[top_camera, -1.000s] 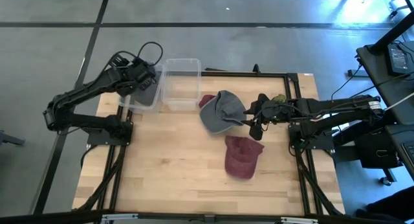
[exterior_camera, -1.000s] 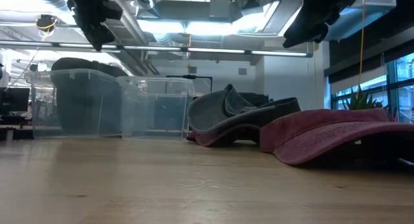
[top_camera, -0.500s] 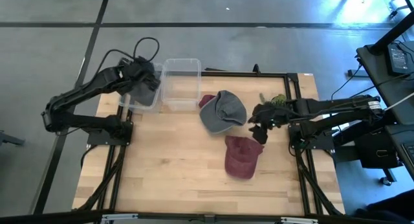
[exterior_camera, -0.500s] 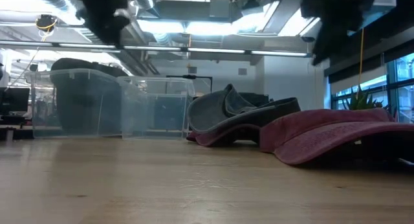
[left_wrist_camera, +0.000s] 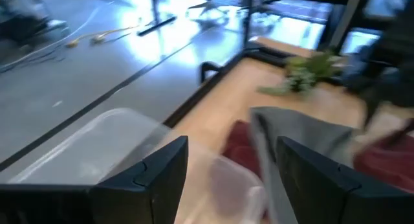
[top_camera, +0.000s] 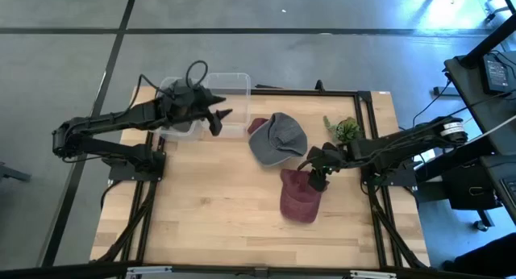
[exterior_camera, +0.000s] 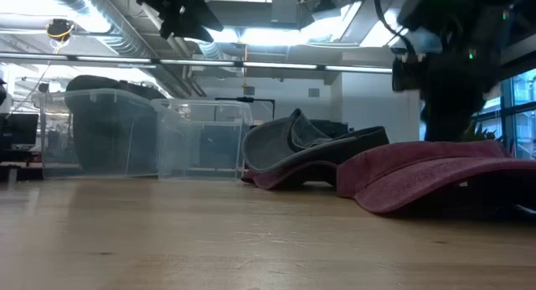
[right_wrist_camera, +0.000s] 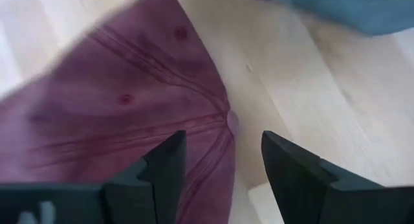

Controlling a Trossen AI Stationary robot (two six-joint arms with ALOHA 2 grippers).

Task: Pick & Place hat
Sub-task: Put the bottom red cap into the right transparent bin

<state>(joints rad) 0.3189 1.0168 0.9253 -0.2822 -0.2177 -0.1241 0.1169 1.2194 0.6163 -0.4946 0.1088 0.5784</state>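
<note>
Now my right end effector (top_camera: pixel 316 176) hangs released just above the maroon hat (top_camera: pixel 301 196) on the worktop (top_camera: pixel 218 214), fingers (right_wrist_camera: pixel 292 169) spread over its crown. Left end effector (top_camera: pixel 218 118), also released and empty, hovers over the clear bins (top_camera: pixel 226 102). Grey hat (top_camera: pixel 278 139) lies between them.

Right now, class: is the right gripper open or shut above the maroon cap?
Open. The right gripper hovers over the maroon cap, nothing between its parted fingers.
</note>
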